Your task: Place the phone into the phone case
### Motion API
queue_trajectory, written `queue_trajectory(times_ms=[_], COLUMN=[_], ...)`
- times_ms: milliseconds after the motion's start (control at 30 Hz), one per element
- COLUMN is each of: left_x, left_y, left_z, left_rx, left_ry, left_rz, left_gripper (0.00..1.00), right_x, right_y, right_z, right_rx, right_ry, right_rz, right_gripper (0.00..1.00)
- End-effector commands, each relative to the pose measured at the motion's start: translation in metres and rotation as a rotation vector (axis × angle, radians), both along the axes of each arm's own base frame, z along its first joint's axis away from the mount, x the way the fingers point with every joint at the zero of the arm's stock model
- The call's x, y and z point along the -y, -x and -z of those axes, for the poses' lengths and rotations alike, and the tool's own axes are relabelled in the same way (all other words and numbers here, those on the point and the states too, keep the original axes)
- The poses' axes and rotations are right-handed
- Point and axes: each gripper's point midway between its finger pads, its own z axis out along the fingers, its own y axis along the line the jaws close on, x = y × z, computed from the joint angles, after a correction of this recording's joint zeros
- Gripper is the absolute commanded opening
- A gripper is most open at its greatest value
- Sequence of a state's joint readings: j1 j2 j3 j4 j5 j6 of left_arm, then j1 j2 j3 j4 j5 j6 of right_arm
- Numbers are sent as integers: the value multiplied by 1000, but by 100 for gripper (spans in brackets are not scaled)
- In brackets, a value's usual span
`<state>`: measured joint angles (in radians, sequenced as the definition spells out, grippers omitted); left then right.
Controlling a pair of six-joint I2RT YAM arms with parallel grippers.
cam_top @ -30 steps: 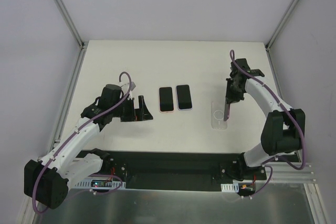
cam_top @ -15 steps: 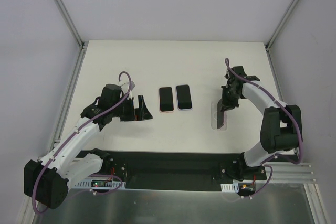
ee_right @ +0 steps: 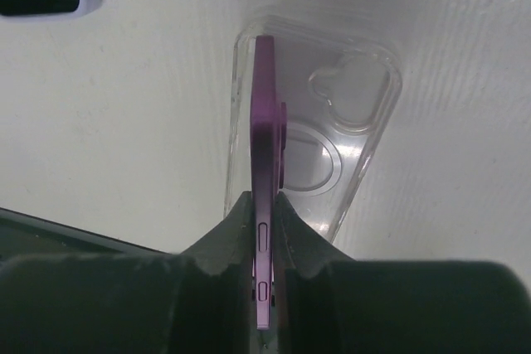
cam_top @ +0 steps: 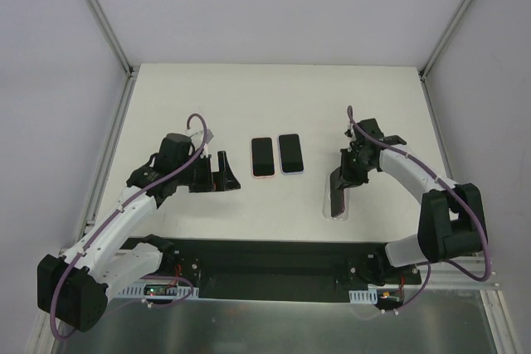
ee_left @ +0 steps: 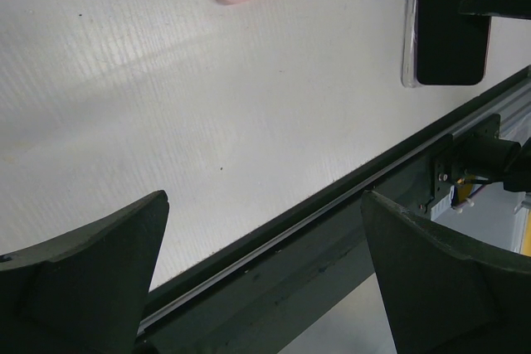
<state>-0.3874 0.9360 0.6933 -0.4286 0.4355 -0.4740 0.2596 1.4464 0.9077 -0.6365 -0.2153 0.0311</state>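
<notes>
One purple phone (ee_right: 264,113) edge-on in right pincer (ee_right: 264,209) — over clear case (ee_right: 361,134) edge.

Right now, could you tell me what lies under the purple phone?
The clear phone case, flat on the table; part of it is hidden by the right gripper holding the phone.

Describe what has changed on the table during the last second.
The right pincer, shut on the purple phone, moved left and toward the arm bases, lowering it edge-on onto the clear case, which slid along. The left pincer, the pink-rimmed phone and the pale-rimmed phone stayed put.
</notes>
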Motion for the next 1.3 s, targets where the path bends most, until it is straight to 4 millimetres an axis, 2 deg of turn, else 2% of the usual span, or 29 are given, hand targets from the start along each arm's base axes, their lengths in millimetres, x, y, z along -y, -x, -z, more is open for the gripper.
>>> queue_trajectory(times_ms=[0,133,267,400,467,600,800,967,1133,1267], left_x=[1,2,1,2,1,2,2,2,1,2], left_y=[-1,-1,-2,-2,-2,-1,-2,0,0,0], left_z=[-14,-15,-14,-14,-15,-14,-13,-12,-11,-9], left_rx=[55,55,55,54,55,51,41,42,42,34], left_ry=[5,8,4,4,5,6,8,9,4,4], left_rz=[15,15,12,10,9,13,7,8,7,10], left_gripper=[99,99,99,99,99,99,99,99,99,99], right_x=[-17,-35,-48,-55,-57,-59,-40,-2,23,29], right_y=[22,35,49,57,58,52,44,30,16,7], right_z=[-7,-9,-4,-3,-8,-30,-43,-42,-44,-42], right_rx=[-22,-8,-12,2,13,71,123,129,126,96], right_ry=[-73,-94,-100,-108,-119,-138,-46,79,86,77], right_rz=[-6,-50,-71,-71,-77,-73,-63,-9,56,64], right_gripper=[2,2,2,1,1,1,2,2,2,1])
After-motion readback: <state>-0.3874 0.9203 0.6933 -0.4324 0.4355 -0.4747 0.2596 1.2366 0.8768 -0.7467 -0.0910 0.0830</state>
